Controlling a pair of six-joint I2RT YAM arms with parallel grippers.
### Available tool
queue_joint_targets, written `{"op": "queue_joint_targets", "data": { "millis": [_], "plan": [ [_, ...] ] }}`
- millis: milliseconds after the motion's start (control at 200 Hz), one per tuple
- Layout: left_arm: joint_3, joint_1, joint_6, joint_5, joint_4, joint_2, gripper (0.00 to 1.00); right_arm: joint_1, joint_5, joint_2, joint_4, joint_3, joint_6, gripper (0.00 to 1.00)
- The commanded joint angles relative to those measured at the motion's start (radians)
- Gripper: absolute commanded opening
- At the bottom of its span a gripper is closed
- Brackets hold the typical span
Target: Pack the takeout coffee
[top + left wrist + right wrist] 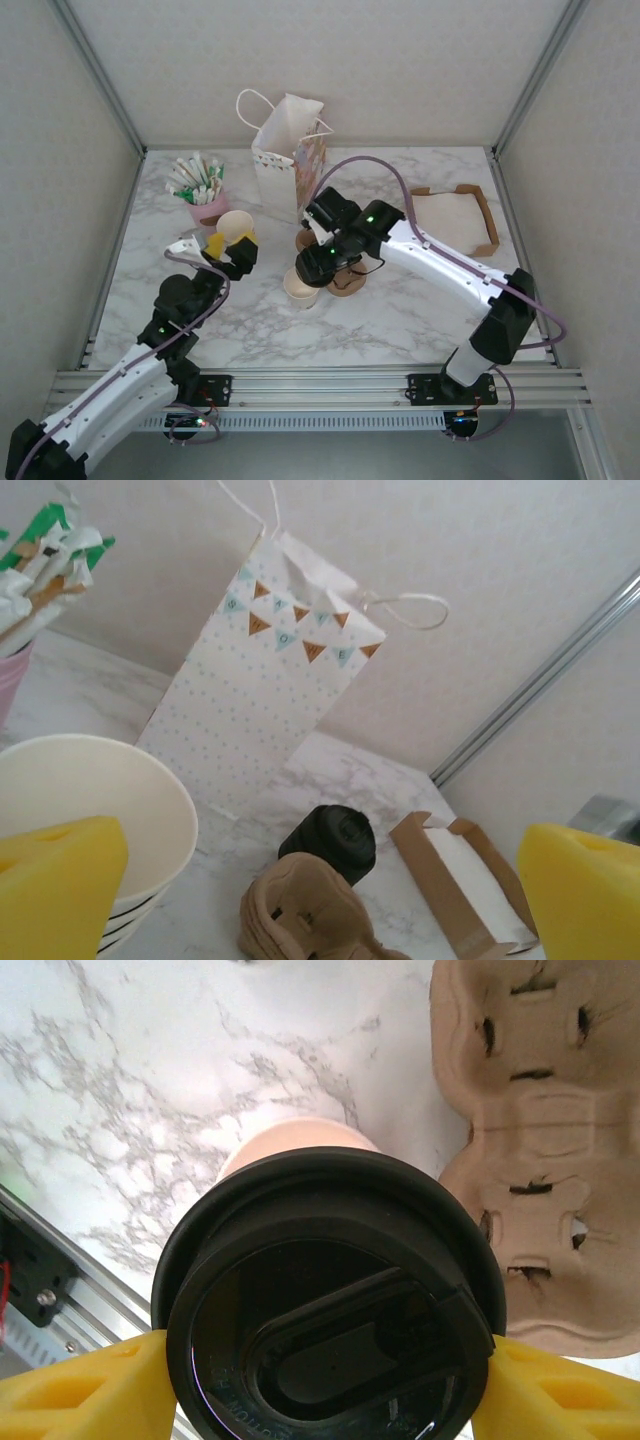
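My right gripper (320,1365) is shut on the round black lid (330,1310) of the takeout coffee, a yellow finger (80,1390) pressed against each side. Under the lid a cream paper cup (300,1138) peeks out; whether the lid rests on it I cannot tell. From above, the right gripper (312,262) hovers over that cup (299,287) at mid-table. My left gripper (228,250) stands wide open, nothing between its fingers (55,890), just beside a stack of lidless cream cups (90,800).
A dotted paper bag (288,150) stands open at the back centre. A brown pulp cup carrier (545,1150) lies right of the cup. A short black cylinder (330,842) sits near the carrier (300,920). A pink holder of straws (203,190) is back left, a cardboard tray (455,220) back right.
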Motion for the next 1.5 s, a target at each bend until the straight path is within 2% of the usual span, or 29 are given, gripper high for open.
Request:
{"op": "queue_joint_targets", "data": {
  "millis": [0, 120, 300, 726, 1497],
  "plan": [
    [-0.023, 0.011, 0.010, -0.069, -0.029, -0.053, 1.00, 0.034, 0.040, 0.044, -0.054, 0.044, -0.002, 0.70],
    [-0.033, 0.011, 0.020, -0.128, -0.055, -0.106, 1.00, 0.059, 0.065, 0.086, -0.067, 0.066, 0.000, 0.70],
    [-0.040, 0.011, 0.026, -0.159, -0.072, -0.150, 1.00, 0.071, 0.073, 0.140, -0.065, 0.092, 0.005, 0.70],
    [-0.040, 0.011, 0.029, -0.151, -0.069, -0.144, 1.00, 0.085, 0.077, 0.233, -0.103, 0.180, 0.002, 0.70],
    [-0.043, 0.011, 0.031, -0.146, -0.064, -0.144, 1.00, 0.100, 0.090, 0.282, -0.143, 0.212, 0.002, 0.70]
  ]
}}
